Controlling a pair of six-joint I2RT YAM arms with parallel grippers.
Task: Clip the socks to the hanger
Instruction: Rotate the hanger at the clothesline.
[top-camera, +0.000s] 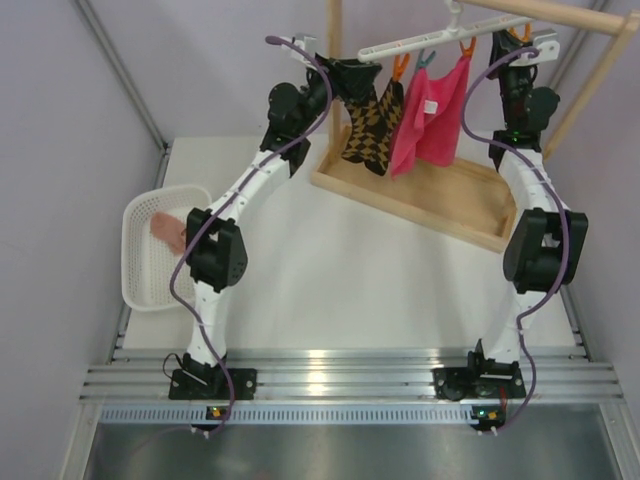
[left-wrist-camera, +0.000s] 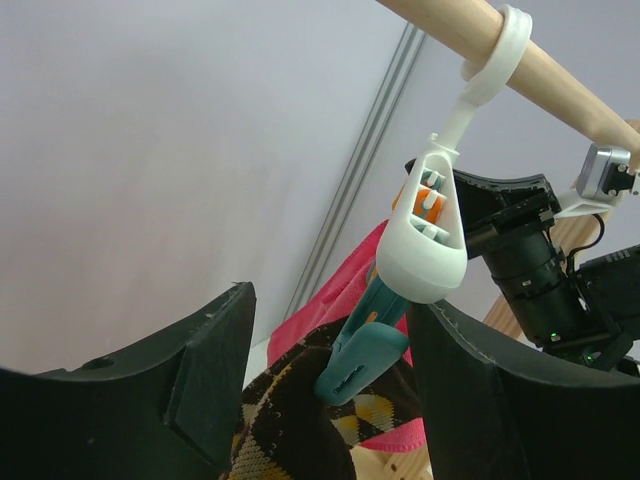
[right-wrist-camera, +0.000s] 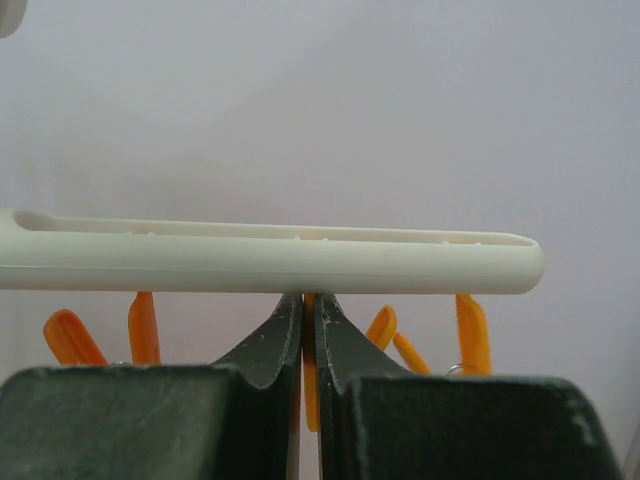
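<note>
1. Top view: socks (top-camera: 372, 125) hang at the left end of the hanger (top-camera: 440, 38).
2. Left wrist only: left gripper (left-wrist-camera: 330, 330) fingers apart, straddling teal clip (left-wrist-camera: 358, 358).
3. Right wrist only: right gripper (right-wrist-camera: 309, 305) fingers together under the bar, orange clip (right-wrist-camera: 309, 390) sliver in the seam.

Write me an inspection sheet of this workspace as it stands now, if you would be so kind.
Surface: white table; a wooden rack stands at its far side.
Job's things: hanger hooked over the rack's top bar; checked socks hang under its left part.
Clutter: pink cloth hanging beside the socks; white basket on the left, a peach sock inside.
Grippers: left gripper open around the hanger's end and a teal clip; right gripper shut on an orange clip.
Cables: purple cables run along both arms and loop close to the hanger.
Surroundings: plain grey walls; metal rails along the table's front edge, metal strips at the wall corners.
</note>
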